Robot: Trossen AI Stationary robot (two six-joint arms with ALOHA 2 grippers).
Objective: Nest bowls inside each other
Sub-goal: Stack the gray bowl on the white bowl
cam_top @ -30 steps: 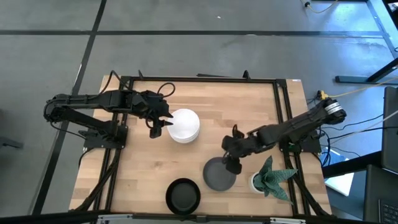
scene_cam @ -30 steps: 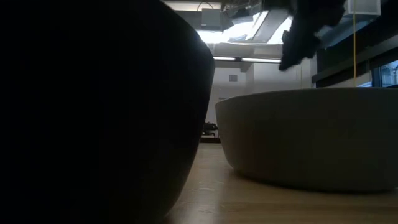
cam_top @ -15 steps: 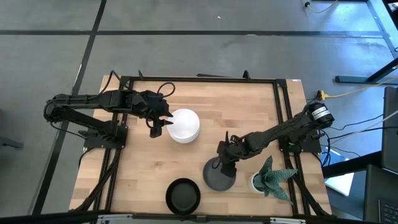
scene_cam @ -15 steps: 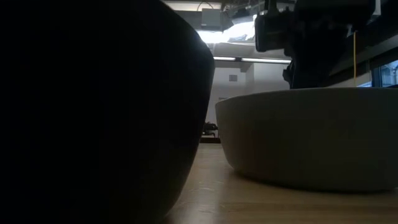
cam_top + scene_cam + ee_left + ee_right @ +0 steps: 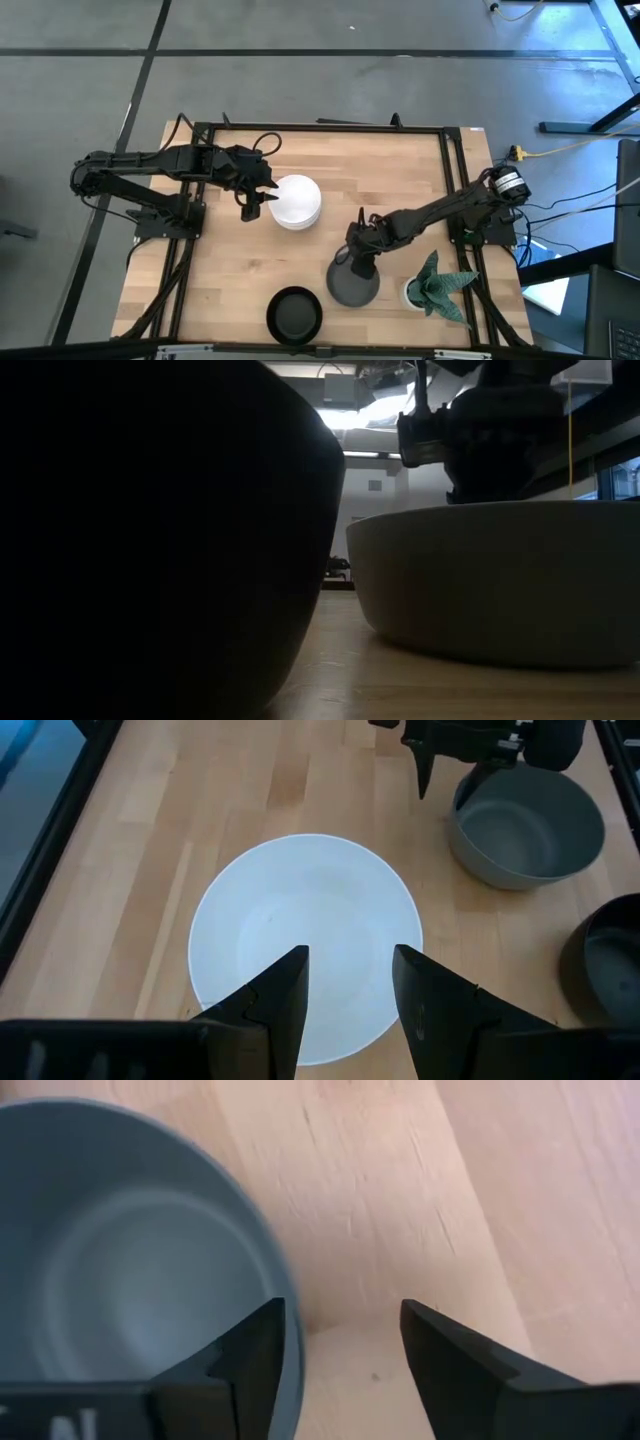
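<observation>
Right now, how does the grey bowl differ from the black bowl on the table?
The grey bowl is matte mid-grey; the black bowl is darker and shows a glossy sheen. The right gripper is open at the grey bowl's rim, one finger inside and one outside; no gripper is near the black bowl. The grey bowl sits nearer the potted plant; the black one lies closer to the table's front edge. Both are round, upright, and similar in size.

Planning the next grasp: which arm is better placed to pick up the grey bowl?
Right. Its end effector is open over the grey bowl, fingers astride its rim; the left end effector hangs open beside the white bowls.
</observation>
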